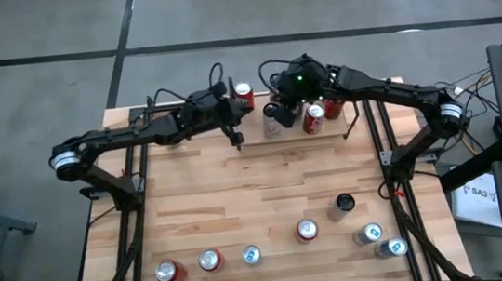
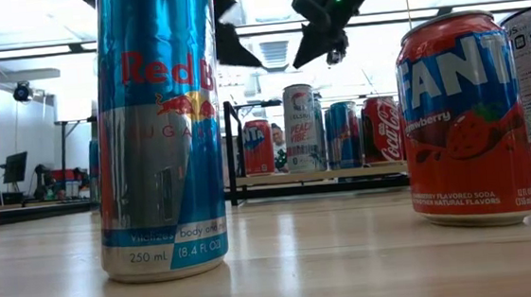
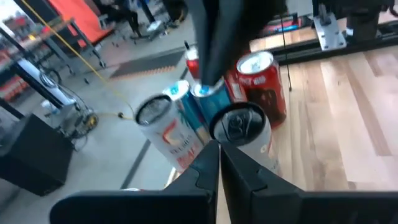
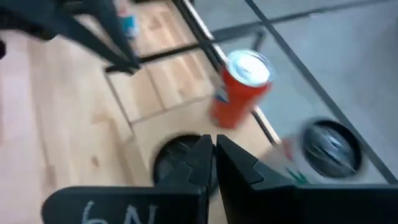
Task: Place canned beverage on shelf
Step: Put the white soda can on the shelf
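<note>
The shelf point(image 2: 381, 170), a light-wood board with black rails, stands at the table's far edge. Several cans stand upright on it, among them a red one point(image 1: 244, 92), a dark-topped one point(image 3: 239, 124) and a red Coca-Cola can point(image 3: 261, 81). My left gripper point(image 1: 237, 140) hovers shut just left of the shelf's near side, with nothing between its fingers point(image 3: 205, 165). My right gripper point(image 4: 213, 146) is also shut and hangs above the dark-topped can point(image 4: 177, 158), with a red can point(image 4: 239, 87) beyond it. Both grippers show dark and high in the low view, clear of the cans.
Several more cans stand upright along the table's near part, among them a Red Bull can point(image 2: 159, 128), a Fanta can point(image 2: 467, 114) and a red can point(image 1: 307, 231). Bare tabletop point(image 1: 265, 181) lies between them and the shelf.
</note>
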You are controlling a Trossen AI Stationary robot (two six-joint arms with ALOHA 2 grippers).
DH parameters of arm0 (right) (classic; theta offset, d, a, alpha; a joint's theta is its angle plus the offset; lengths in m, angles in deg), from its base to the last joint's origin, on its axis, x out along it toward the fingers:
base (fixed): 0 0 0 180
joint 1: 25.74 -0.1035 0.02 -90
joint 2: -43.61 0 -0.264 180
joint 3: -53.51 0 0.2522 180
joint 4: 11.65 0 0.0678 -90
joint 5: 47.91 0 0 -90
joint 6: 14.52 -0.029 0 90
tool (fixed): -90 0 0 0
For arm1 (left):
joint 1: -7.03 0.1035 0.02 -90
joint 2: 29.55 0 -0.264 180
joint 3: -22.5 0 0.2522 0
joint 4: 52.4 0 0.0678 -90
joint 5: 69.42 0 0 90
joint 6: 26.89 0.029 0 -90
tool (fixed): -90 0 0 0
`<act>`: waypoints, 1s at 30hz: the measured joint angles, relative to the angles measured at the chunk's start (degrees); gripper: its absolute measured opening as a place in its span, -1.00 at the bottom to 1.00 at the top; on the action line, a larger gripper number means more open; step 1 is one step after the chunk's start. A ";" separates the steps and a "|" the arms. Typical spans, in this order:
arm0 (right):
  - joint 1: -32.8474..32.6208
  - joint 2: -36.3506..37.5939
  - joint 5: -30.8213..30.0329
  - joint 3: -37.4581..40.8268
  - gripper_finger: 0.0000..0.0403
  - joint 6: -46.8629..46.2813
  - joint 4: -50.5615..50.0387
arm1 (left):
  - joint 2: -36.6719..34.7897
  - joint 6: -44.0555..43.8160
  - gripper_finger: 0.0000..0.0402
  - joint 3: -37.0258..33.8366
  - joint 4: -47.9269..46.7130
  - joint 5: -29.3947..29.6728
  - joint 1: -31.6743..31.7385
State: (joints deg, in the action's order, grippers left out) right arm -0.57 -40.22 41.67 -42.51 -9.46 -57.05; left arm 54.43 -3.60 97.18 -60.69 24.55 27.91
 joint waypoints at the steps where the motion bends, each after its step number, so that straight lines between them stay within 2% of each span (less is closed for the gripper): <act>1: -0.51 -0.45 0.41 0.23 -0.94 0.27 0.66 | -1.01 0.75 -1.00 -0.15 -0.17 -0.01 0.00; 6: -2.48 -1.53 0.50 3.17 -0.94 0.33 4.62 | -6.27 5.85 -1.00 -0.30 -0.03 -1.48 -0.03; 13: -2.66 -1.49 0.26 7.67 -0.94 -1.42 11.31 | -13.02 7.09 -1.00 -1.14 0.15 -9.48 0.00; 24: -2.67 -1.51 -4.36 9.27 -0.94 -1.48 11.77 | -16.49 4.51 -1.00 -4.09 0.77 -9.24 0.01; 30: -2.68 -1.47 -7.41 10.08 -0.94 -1.53 11.95 | -16.50 5.94 -1.00 -4.06 0.96 -5.93 0.02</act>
State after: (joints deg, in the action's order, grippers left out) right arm -3.24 -41.69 34.26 -32.43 -10.99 -45.10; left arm 37.94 2.34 93.12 -59.73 18.62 27.93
